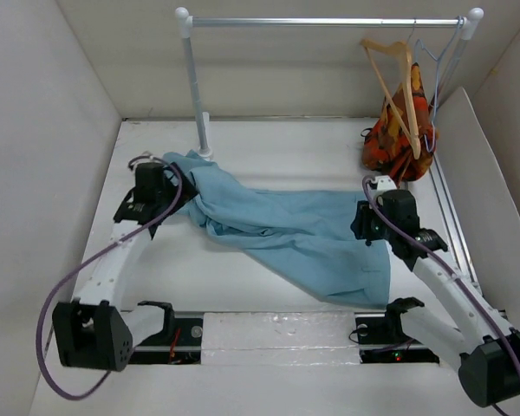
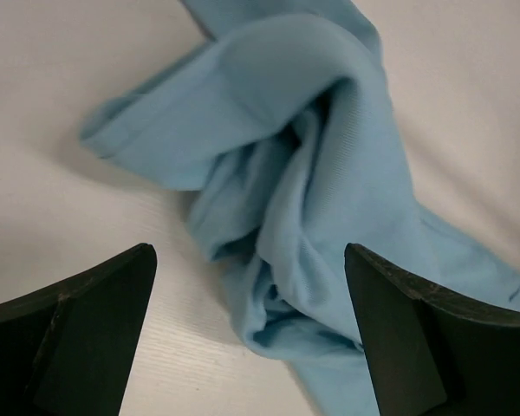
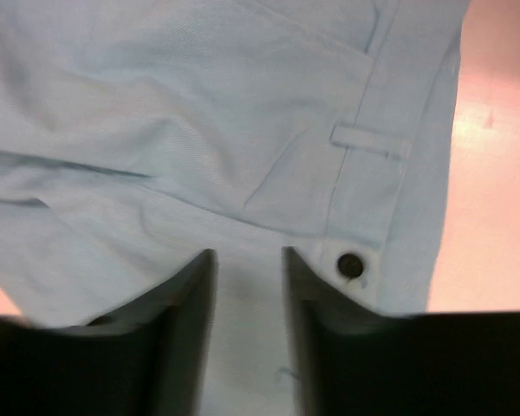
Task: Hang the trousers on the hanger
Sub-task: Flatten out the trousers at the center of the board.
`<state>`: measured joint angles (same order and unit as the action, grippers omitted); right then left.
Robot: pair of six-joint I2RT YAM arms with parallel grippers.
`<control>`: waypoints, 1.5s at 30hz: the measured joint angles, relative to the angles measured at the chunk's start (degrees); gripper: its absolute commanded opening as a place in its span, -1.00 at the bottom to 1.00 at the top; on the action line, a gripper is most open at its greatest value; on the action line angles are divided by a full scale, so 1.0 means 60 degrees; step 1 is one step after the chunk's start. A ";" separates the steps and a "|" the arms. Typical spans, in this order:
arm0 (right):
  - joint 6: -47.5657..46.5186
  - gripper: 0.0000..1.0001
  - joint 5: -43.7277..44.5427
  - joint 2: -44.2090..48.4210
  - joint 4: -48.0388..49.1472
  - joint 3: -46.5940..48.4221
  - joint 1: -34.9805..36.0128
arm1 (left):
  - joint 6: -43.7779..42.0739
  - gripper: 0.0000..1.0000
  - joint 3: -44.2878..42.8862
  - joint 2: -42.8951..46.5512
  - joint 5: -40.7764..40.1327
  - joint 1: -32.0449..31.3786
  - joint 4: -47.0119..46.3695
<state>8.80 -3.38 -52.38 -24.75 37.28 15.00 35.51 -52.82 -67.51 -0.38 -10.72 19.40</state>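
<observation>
Trousers [image 2: 312, 173] crumpled beneath wide left jaws; waistband [image 3: 364, 173] off to the right of the empty right jaws.

A metal clothes rail [image 1: 329, 22] on a white post [image 1: 195, 87] stands at the far side of the white surface [image 1: 269, 147]. At its right end hangs an orange-red patterned garment [image 1: 390, 134], with a thin pale wire hanger [image 1: 431, 59] just beside it.

I get bright, even overhead light, soft shadows. Right wrist: pink cast right of jaws, fingers [image 3: 178, 338] black and blurred. Left wrist: trousers [image 2: 329, 173] sharp ahead of jaws, folds shaded.
</observation>
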 measured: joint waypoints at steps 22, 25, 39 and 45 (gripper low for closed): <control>-0.0200 0.44 -0.0408 -0.0146 -0.0295 -0.0590 0.2135 | 0.3155 0.61 0.2426 -0.1774 0.0943 0.2448 -0.3716; -0.0168 0.43 -0.0535 -0.0146 -0.0259 -0.0590 0.2645 | 0.3333 -0.12 0.2579 -0.1982 0.0699 0.2477 -0.3759; -0.0637 0.52 -0.1151 -0.3759 0.0463 -0.0146 0.5020 | 0.1676 -1.00 0.0248 -0.0535 -0.0117 0.2532 -0.2484; -0.0878 0.54 -0.0423 -0.4484 0.0641 0.0714 0.6175 | 0.0911 -1.00 -0.0758 0.0852 -0.0648 0.2091 -0.2113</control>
<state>3.53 -5.91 -79.29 -20.91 41.56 52.05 40.97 -57.36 -62.39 -4.27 1.83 6.72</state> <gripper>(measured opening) 0.768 0.010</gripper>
